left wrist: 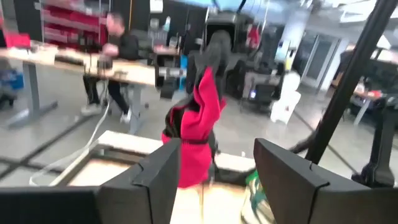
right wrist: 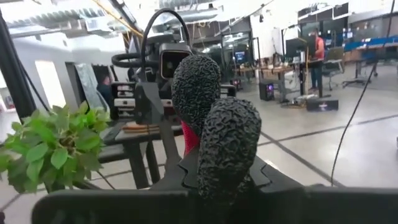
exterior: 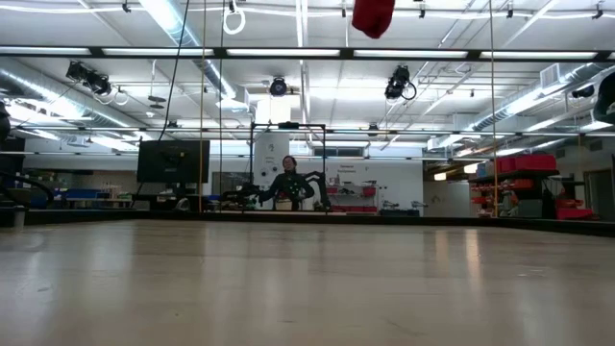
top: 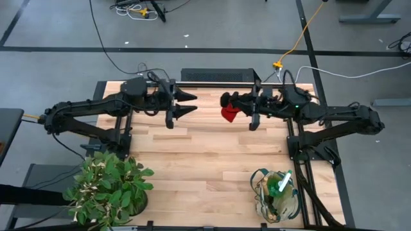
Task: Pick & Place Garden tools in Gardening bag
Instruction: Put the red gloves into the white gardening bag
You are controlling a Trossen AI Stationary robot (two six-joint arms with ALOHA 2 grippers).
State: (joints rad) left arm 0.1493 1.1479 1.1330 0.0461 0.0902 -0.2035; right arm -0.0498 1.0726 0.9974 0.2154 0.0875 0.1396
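While pinched, red glove [left wrist: 194,140] dangling lengthwise.

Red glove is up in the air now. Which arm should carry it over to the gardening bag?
Right. Its tool is shut on the red glove, and the gardening bag sits on that arm's side of the table. The left tool is open and empty.

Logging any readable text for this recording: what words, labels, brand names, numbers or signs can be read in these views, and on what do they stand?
None can be read.
The red glove held in the right gripper, the left gripper, the gardening bag and the table show no print.
Screens and red shelving in the room behind: any lettering is too small or blurred to read.
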